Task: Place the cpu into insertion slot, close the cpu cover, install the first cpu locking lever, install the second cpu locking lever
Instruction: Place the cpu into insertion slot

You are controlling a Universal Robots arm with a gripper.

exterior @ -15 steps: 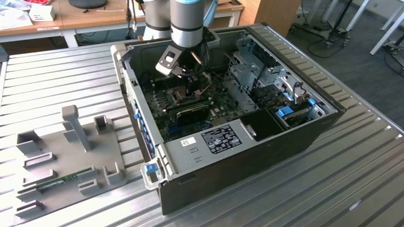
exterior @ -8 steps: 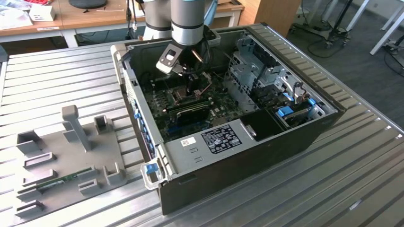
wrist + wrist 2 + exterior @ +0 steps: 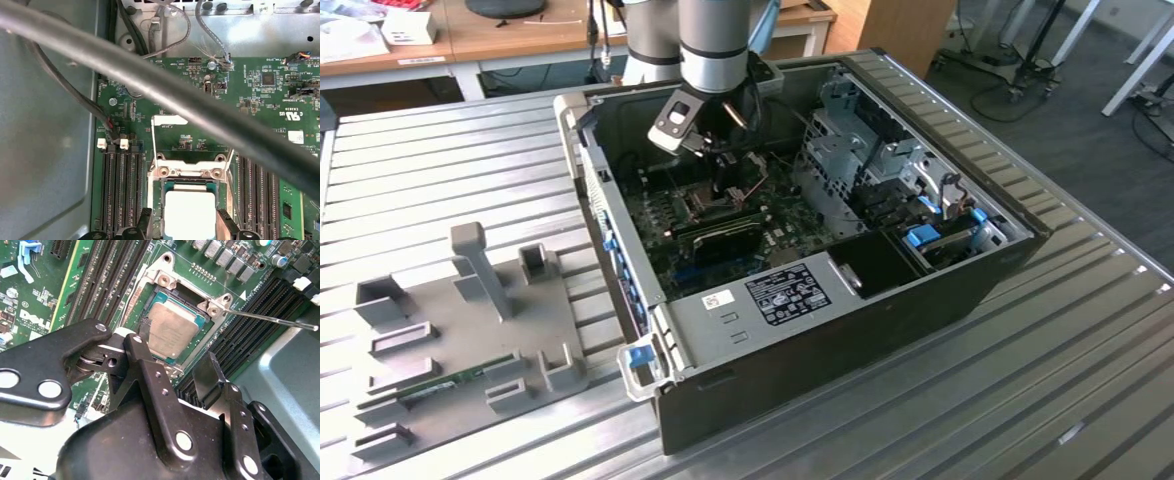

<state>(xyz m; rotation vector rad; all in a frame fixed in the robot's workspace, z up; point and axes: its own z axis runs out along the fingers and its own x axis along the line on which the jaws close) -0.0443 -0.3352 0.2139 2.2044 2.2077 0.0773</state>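
We see the flat square cpu (image 3: 190, 212), of dull silvery metal, lying in the insertion slot (image 3: 186, 291). The black hand (image 3: 177, 346) is open and empty, with one finger on each side of it. The dark computer case (image 3: 854, 330), in the middle of the exterior view, stands on a ribbed metal desk (image 3: 440, 170). There is grey floor (image 3: 1067, 90) at the upper right.

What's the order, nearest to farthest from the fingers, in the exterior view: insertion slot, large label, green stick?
1. Insertion slot, right by the fingers.
2. Large label, farther along inside the case.
3. Green stick, on the grey tray, the exterior view's left.
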